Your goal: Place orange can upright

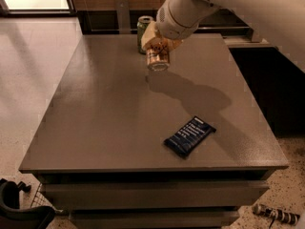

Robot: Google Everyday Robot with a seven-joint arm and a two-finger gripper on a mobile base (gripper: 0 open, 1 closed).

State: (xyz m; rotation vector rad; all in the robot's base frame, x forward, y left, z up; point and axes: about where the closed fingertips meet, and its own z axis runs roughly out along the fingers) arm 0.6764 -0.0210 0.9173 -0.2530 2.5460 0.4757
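Observation:
The orange can (157, 60) has a copper-brown label and a silver end that faces the camera. It is tilted and held above the back part of the grey table (105, 118). My gripper (157, 46) is shut on the orange can from above, at the end of the white arm that comes in from the upper right. The can's shadow falls on the table just below and to the right of it.
A green can (143, 28) stands upright at the table's back edge, just behind and left of the gripper. A dark blue snack packet (189, 136) lies flat on the front right part of the table. A counter edge runs along the right.

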